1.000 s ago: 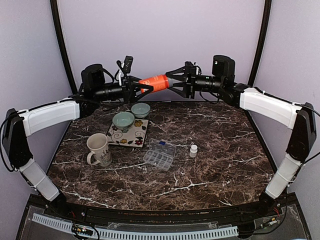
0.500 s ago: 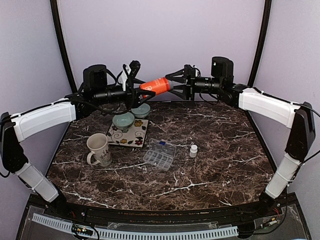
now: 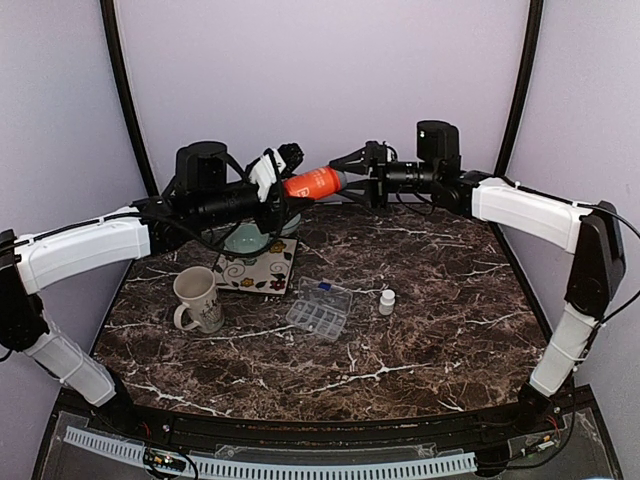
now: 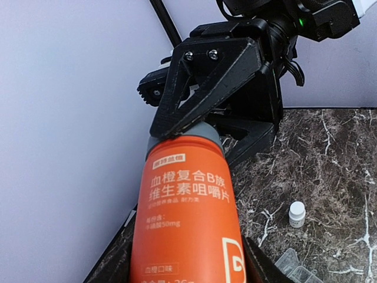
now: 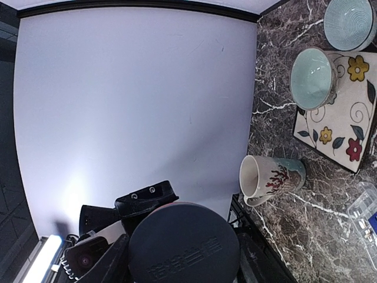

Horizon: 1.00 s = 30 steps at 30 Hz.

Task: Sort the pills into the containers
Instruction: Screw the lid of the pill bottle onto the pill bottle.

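Since a second ago the left arm has sunk slightly and its wrist has rolled. The orange bottle [image 3: 313,182] has gone with it, dipping a little and now tilting up from its base end at 9 o'clock to its cap end at 3 o'clock. The right arm has barely shifted.

- Bottle is aloft over the far edge of the worktop [image 3: 440,300], bridging both arms.
- Left gripper [image 3: 283,185]: jaws roughly half open, clamped on the bottle's body at its base end. The left wrist view shows the label side running up and away from the camera.
- Right gripper [image 3: 352,172]: jaws likewise part-spread, closed on the dark cap [image 5: 179,250]. In the right wrist view the cap fills the space between the two fingers.
- Organiser box [image 3: 319,309]: clear and gridded, flat on the worktop near centre, well below and apart from both sets of jaws. It lies at about 6 o'clock from the held bottle. Contents of its cells too small to tell, apart from a blue speck at its far edge.
- Small white vial [image 3: 386,301]: upright, just beside the organiser at its 3 o'clock, not touching.
- Cream mug [image 3: 197,299]: at the organiser's 9 o'clock, apart from it.
- Floral tile [image 3: 257,270]: at the organiser's 10 o'clock, carrying a pale green bowl [image 3: 245,241] partly hidden by the left arm.
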Tool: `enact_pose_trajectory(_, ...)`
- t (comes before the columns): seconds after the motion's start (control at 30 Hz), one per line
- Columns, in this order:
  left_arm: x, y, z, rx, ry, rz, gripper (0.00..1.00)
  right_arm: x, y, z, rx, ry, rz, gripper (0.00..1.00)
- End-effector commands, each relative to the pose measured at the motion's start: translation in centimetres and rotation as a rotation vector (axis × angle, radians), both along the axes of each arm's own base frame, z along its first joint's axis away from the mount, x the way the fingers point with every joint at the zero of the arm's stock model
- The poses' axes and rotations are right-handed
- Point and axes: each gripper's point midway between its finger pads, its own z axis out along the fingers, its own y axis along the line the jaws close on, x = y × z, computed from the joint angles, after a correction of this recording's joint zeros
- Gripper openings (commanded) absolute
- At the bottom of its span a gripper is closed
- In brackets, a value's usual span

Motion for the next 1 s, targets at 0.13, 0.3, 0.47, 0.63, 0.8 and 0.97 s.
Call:
enact_pose_trajectory(0.13,-6.4,-3.9,6.4,-0.221,-0.232,-0.217,0.10,-4.3,3.6,-3.4,-0.056,0.066,0.186,0.06)
enact_pose_trajectory(0.3,-6.2,-3.6,7.1,-0.338,-0.194,-0.196,0.10,-4.1,3.7,-3.3,-0.062,0.056,0.181,0.06)
enact_pose_trajectory(0.47,-5.9,-3.2,8.2,-0.432,-0.180,-0.173,0.10,-3.8,3.7,-2.7,-0.071,0.029,0.174,0.07)
enact_pose_trajectory(0.63,-5.6,-2.7,8.2,-0.480,-0.155,-0.146,0.10,-3.4,3.5,-1.6,-0.103,-0.037,0.158,0.17)
enact_pose_trajectory(0.8,-5.0,-1.9,8.0,-0.518,-0.113,-0.113,0.10,-3.2,3.0,-0.9,-0.120,-0.081,0.139,0.34)
enact_pose_trajectory(0.97,-4.2,-0.6,7.8,-0.552,-0.082,-0.079,0.10,-3.1,2.4,-0.6,-0.134,-0.113,0.119,0.46)
